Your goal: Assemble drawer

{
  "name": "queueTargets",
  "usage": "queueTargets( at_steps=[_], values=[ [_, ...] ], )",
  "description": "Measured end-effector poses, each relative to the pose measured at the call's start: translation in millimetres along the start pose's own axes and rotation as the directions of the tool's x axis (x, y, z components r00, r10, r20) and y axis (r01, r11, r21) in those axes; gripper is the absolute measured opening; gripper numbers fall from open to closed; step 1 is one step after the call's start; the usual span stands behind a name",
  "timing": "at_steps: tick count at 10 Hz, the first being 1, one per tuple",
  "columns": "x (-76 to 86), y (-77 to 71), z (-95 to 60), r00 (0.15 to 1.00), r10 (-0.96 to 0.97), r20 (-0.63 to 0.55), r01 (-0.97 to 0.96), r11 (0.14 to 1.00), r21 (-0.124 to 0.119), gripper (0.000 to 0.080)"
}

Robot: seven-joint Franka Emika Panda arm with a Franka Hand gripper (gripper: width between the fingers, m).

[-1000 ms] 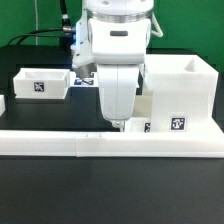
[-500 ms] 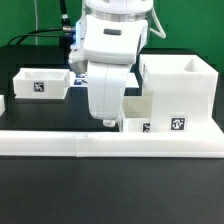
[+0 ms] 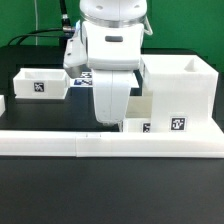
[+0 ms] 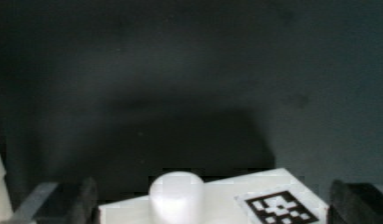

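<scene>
Two small trays rest on the worktop [image 3: 110, 190]. Spare tray [image 3: 40, 84] lies well apart at the exterior view's left; target tray [image 3: 143, 112] sits just beside the casing [image 3: 185, 90]. Jaws stand apart astride its knob [image 4: 175, 195], apparently not touching, probably positioned to clamp it for insertion.

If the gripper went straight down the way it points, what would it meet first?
Probably the knob of the small tray: the wrist view shows it centred within the open gripper. Depth is unclear, so it could pass beside it to the table.
</scene>
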State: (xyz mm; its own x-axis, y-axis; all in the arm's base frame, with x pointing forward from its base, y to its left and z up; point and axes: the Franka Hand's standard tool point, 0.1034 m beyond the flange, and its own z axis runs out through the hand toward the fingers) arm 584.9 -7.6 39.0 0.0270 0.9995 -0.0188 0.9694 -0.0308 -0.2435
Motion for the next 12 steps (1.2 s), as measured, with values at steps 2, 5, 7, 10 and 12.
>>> queueTargets(
  at_steps=[2,5,7,10,12],
  values=[
    [-0.3,-0.2,0.2,1.0,0.0,0.0,0.0,1.0,0.001,0.0649],
    [23.2,-3.0,-7.0,1.0,0.026,0.0,-0.026,0.999,0.03,0.0649],
    [39.3,-3.0,-9.9,1.0,0.028,0.001,-0.028,0.999,0.046,0.0649],
    [35.7,-3.2,-9.1,0.999,0.035,0.004,-0.036,0.998,0.047,0.0649],
    [36.5,-3.6,-7.4,0.999,0.036,0.002,-0.036,0.998,0.05,0.0649]
  ],
)
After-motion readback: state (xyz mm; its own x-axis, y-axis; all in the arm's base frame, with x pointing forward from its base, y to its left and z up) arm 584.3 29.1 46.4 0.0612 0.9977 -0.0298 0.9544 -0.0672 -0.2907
